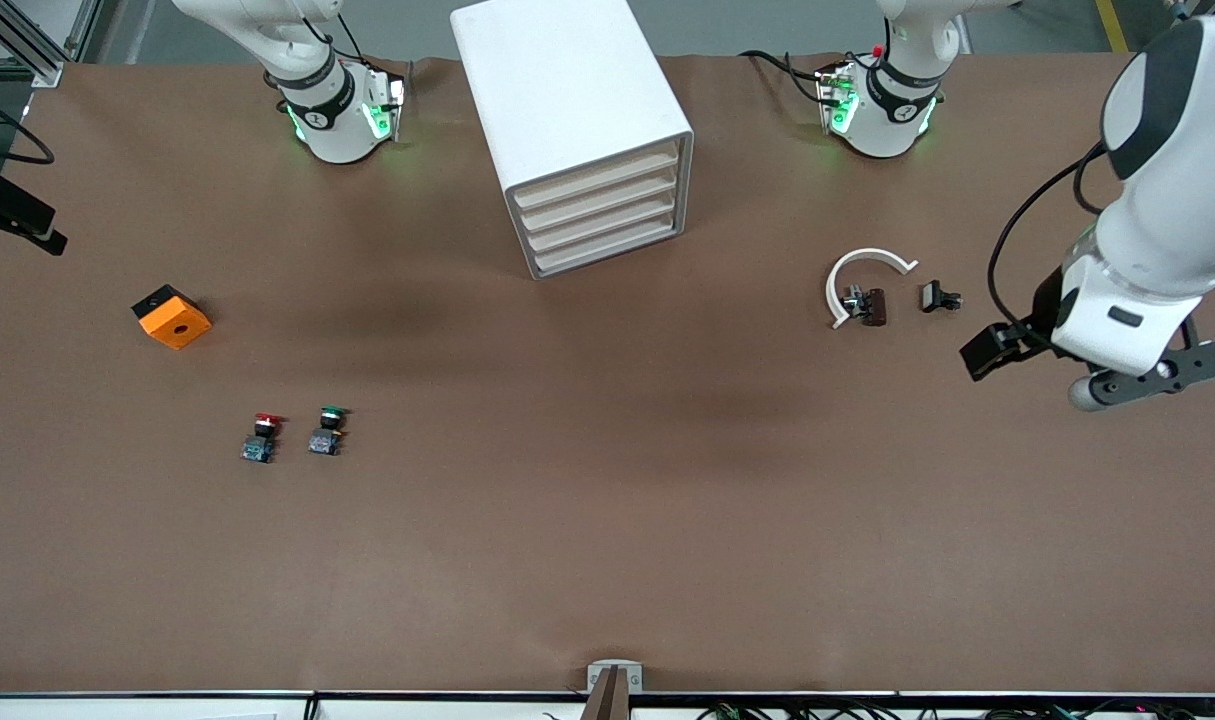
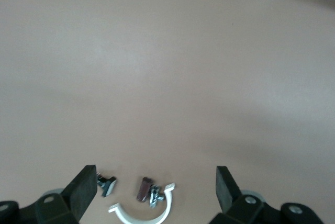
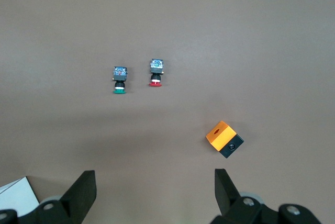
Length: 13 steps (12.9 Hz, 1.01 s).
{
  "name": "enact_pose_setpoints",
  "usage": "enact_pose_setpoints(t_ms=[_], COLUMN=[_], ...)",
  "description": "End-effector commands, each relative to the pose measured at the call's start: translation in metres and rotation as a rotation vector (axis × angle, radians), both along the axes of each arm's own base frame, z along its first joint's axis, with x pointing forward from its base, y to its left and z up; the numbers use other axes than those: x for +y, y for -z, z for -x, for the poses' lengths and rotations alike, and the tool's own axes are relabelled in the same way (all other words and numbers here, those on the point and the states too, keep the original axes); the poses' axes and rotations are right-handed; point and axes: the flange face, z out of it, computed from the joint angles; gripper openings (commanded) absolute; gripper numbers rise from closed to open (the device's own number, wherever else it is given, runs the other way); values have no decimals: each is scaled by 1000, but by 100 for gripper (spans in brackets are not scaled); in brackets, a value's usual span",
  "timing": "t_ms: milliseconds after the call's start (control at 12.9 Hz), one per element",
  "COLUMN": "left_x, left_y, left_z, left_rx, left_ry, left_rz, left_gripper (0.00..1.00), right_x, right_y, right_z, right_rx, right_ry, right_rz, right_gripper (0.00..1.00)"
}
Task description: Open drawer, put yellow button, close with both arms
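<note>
The white cabinet [image 1: 567, 90] stands at the back middle of the table. All four cream fronts sit flush, and the drawer [image 1: 599, 178] is the topmost, shut. The yellow button is out of view. My left gripper [image 2: 155, 188] hangs open and empty over the left arm's end of the table, with the white ring below it. My right gripper [image 3: 155, 190] is open too, with nothing between its fingers, high over the right arm's end; its wrist view shows the red- and green-capped buttons and the orange block on the table beneath it. The left arm [image 1: 1152, 240] fills the edge of the front view.
A red-capped button [image 1: 261, 437] and a green-capped button [image 1: 328, 430] lie side by side, also the red [image 3: 155, 72] and green [image 3: 120, 79] ones. An orange block [image 1: 172, 317] on a black base sits nearby. A white curved ring [image 1: 864, 272], a brown part [image 1: 873, 306] and a black clip [image 1: 939, 297] lie at the left arm's end.
</note>
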Motion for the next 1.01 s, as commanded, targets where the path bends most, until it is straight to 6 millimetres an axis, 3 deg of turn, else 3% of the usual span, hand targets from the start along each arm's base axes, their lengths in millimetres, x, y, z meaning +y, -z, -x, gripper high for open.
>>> enact_pose_setpoints(t_ms=[0, 310, 931], left_x=[12, 38, 45], left_y=[-32, -38, -42], left_z=[26, 47, 66], left_rx=[21, 53, 49], left_ry=[61, 164, 176], left_rz=[15, 45, 58], left_gripper=[100, 100, 100], right_x=[0, 7, 17], right_y=[3, 5, 7], right_z=[11, 15, 20], right_rx=[2, 6, 1], right_ry=[-3, -5, -20], right_rz=[-16, -18, -20], right_gripper=[100, 100, 100])
